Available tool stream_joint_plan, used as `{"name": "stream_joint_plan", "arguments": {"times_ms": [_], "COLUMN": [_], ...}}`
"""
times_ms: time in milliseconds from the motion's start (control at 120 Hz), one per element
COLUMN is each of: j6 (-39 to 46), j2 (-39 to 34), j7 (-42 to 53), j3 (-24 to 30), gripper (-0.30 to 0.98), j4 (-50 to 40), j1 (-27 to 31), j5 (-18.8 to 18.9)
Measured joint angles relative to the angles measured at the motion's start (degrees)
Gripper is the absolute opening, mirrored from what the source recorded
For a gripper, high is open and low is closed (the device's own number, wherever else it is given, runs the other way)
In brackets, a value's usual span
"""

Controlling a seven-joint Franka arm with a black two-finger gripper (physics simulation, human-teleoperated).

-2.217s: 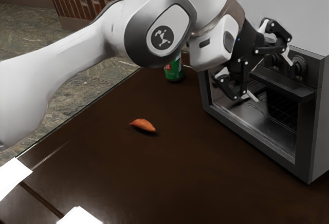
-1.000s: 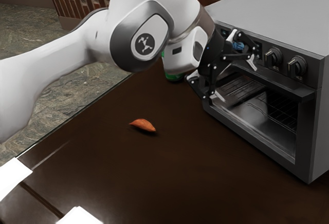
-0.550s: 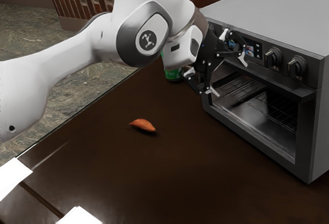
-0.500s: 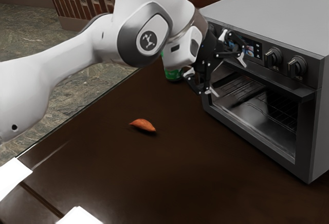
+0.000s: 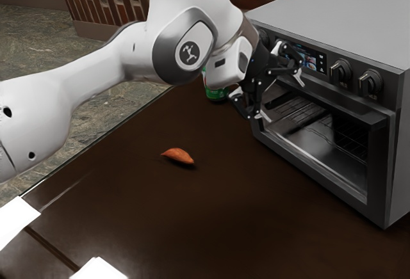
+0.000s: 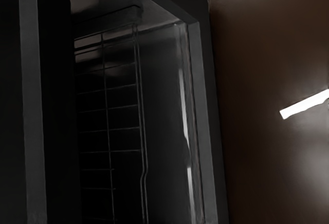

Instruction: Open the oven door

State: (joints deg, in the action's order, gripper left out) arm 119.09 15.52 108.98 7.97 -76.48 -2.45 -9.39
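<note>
My gripper (image 5: 283, 99) stands open at the oven's front, near the end of the door handle farther from the camera, with nothing held between its fingers. The grey oven (image 5: 339, 13) sits at the exterior view's right. Its glass door (image 5: 307, 139) is upright or nearly so; a small gap cannot be told. A dark handle (image 5: 343, 103) runs along the door's top, below the knobs. In the wrist view the handle (image 6: 33, 106) is a long bar beside the door's frame (image 6: 206, 116), and a wire rack (image 6: 108, 116) shows inside.
An orange-brown sweet potato (image 5: 178, 156) lies on the dark table (image 5: 192, 221) in front of the oven. Behind my hand stands a green can (image 5: 215, 92), partly covered by the arm. Two knobs (image 5: 341, 72) and a small display (image 5: 312, 60) are on the oven's upper front.
Since the earliest picture my hand has drawn back from the oven's middle toward the exterior view's left, uncovering the knobs and display. Lately it has shifted only slightly. The fingers have stayed open.
</note>
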Motion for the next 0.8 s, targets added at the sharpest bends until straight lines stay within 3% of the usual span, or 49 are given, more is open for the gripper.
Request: {"name": "stream_joint_plan", "arguments": {"times_ms": [50, 100, 133, 183, 217, 250, 300, 342, 400, 475, 583, 800], "j6": [0.3, 2.9, 5.5, 7.1, 4.3, 0.2, -7.3, -13.0, -20.4, -27.3, -32.4, -37.6], "j2": [-2.5, -12.7, -26.0, -52.8, -66.1, -70.3, -58.4, -41.5, -24.3, -13.1, -5.3, -4.8], "j7": [0.0, 0.0, -0.2, -0.7, -1.3, -2.1, -4.5, -7.5, -13.8, -21.4, -31.1, -50.9], "j3": [-0.1, -0.1, 0.0, 0.5, -0.5, -2.7, -4.6, -4.6, -9.4, -12.0, -12.8, -11.6], "gripper": [0.70, 0.68, 0.53, 0.58, 0.60, 0.62, 0.64, 0.65, 0.66, 0.67, 0.68, 0.68], "j4": [-3.8, -18.7, -34.7, -53.4, -49.2, -36.1, -11.0, 2.8, 11.0, 13.7, 10.3, 9.3], "j1": [0.0, 0.3, 0.7, -1.3, -2.2, -1.8, 2.7, 6.2, 8.8, 11.5, 11.0, 9.1], "j5": [-0.1, -0.2, -0.2, -0.3, -0.1, 0.4, 4.9, 9.3, 11.9, 11.4, 8.0, 6.9]}}
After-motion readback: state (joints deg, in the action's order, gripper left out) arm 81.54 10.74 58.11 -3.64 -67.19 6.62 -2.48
